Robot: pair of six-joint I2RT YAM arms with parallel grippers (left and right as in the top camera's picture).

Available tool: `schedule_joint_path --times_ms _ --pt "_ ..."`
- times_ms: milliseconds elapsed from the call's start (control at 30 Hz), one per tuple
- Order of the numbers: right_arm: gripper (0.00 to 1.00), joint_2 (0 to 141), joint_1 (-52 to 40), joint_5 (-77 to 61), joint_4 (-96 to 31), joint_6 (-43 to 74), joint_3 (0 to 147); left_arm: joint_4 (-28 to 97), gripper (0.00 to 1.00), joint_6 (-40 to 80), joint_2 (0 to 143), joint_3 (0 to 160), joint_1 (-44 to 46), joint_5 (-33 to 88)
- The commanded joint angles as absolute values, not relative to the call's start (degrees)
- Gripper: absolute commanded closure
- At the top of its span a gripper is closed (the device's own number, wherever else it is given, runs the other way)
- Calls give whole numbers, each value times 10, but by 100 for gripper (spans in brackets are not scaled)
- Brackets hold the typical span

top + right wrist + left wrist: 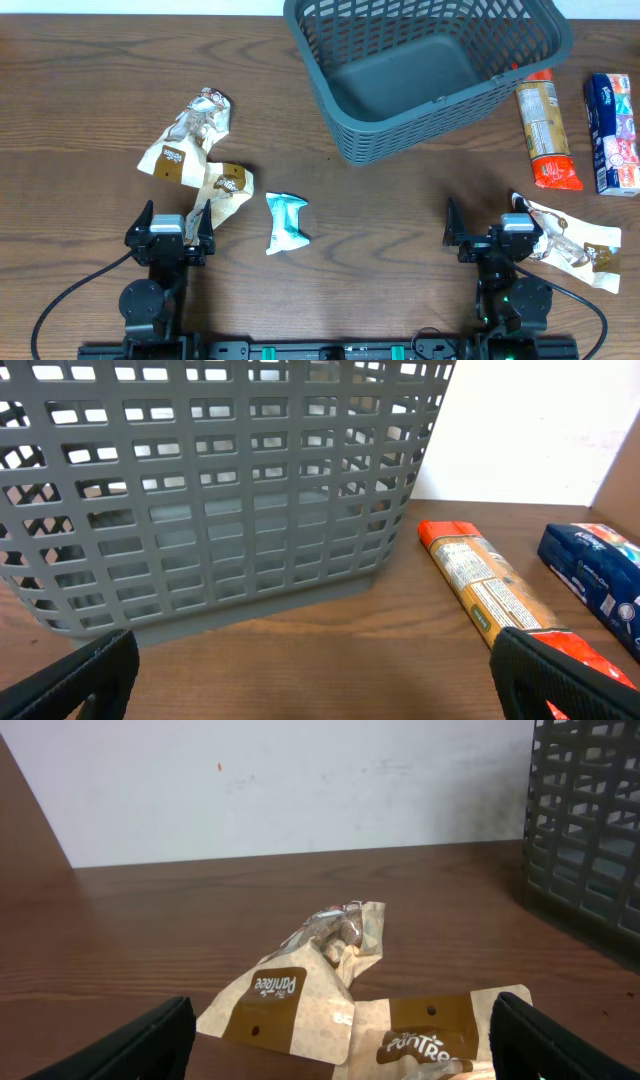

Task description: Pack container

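The dark grey-blue slatted container (345, 130) stands empty at the back centre-right; its wall fills the right wrist view (200, 510) and shows at the right edge of the left wrist view (590, 830). Two brown-and-cream snack packets (190, 135) (225, 190) lie at the left, also in the left wrist view (300, 985) (440, 1030). A teal packet (286, 222) lies at front centre. My left gripper (170, 235) (335, 1045) is open and empty just before the packets. My right gripper (490, 240) (320, 680) is open and empty.
An orange tube packet (543, 125) (485, 585) and a blue packet (612, 130) (600, 575) lie right of the container. Another cream snack packet (575, 245) lies beside my right gripper. A white wall stands behind the wooden table (400, 210).
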State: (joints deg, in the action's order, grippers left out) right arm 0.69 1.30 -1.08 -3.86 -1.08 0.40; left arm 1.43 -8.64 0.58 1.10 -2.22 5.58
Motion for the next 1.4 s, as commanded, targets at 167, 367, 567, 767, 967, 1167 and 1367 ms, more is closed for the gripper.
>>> schedule_joint_path --times_ms 167,367,567,767,967,1167,1367 --pt "1 3 3 -9 -42 -9 3 36 17 -85 2 2 -25 62" --pt "1 3 3 -9 -42 -9 3 36 17 -85 2 2 -25 62" --pt "1 3 3 -9 -42 -9 3 36 17 -85 2 2 -26 62" --pt "1 3 3 -9 -42 -9 3 36 17 -85 2 2 -25 62" --pt "1 3 3 -9 -42 -9 3 36 17 -85 2 2 -25 62" --pt "1 3 3 -9 -42 -9 3 32 17 -66 2 3 -25 87" --pt "1 3 3 -24 -41 1 3 28 17 15 2 17 -25 277"
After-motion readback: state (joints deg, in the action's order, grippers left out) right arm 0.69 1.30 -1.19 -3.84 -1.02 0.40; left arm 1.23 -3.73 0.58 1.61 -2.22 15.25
